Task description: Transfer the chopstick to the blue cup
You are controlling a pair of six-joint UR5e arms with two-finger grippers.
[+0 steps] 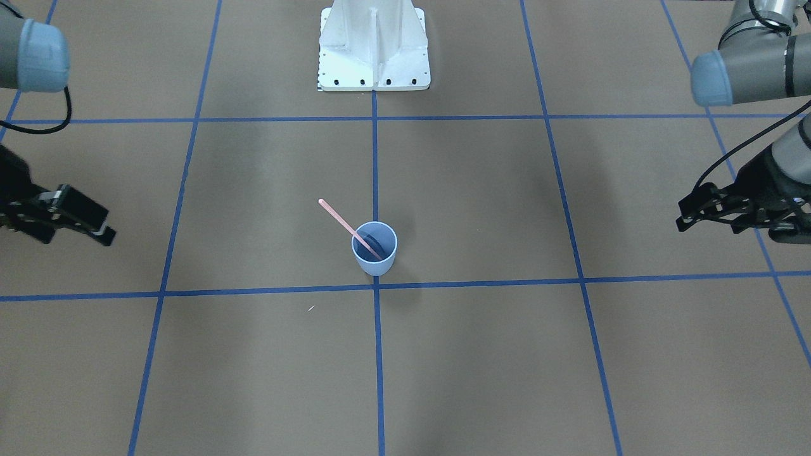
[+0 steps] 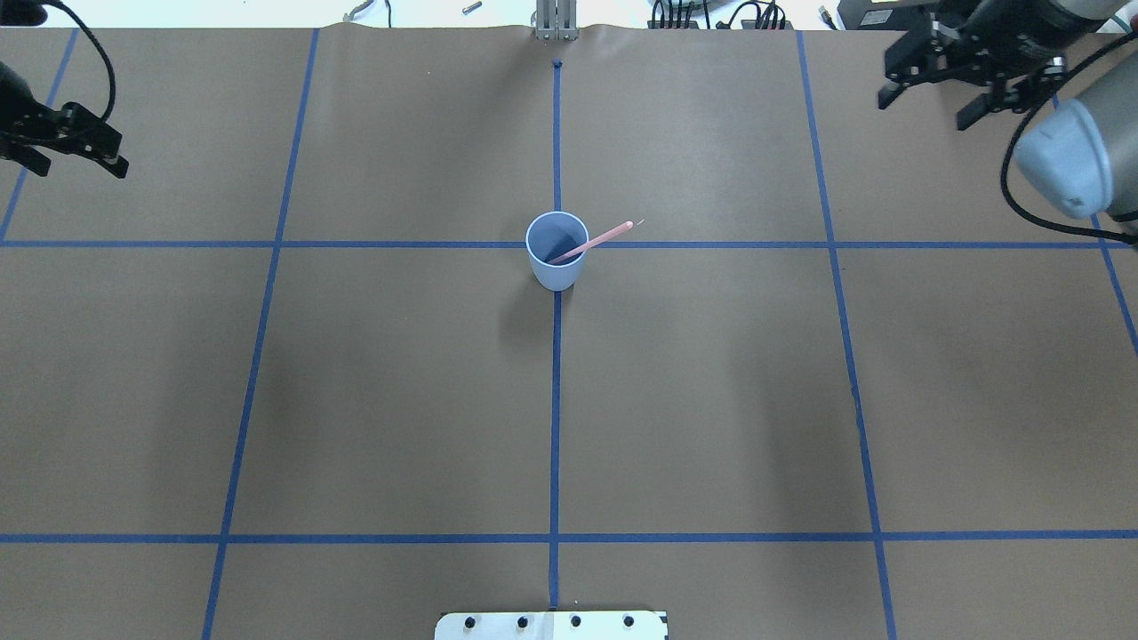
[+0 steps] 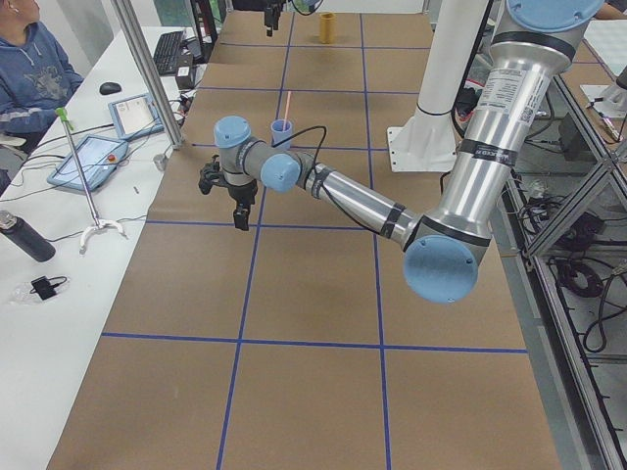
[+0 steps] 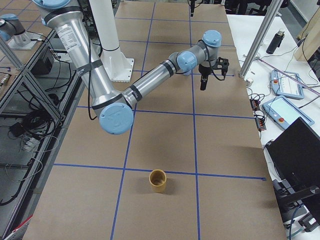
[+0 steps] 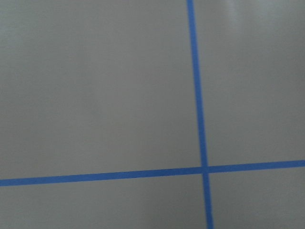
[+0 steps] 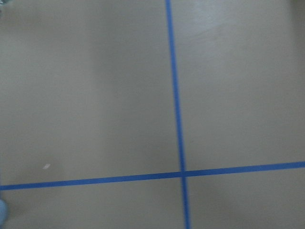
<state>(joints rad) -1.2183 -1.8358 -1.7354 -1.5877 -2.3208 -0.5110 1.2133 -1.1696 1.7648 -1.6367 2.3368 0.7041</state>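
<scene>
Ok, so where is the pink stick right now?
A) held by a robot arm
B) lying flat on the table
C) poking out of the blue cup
C: the chopstick has its lower end inside the blue cup and leans out over the rim.

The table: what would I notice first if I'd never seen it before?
The blue cup stands in the middle of the table, with the pink chopstick leaning inside it, poking over the rim. The left gripper and right gripper hang open and empty, far off at either side.
</scene>
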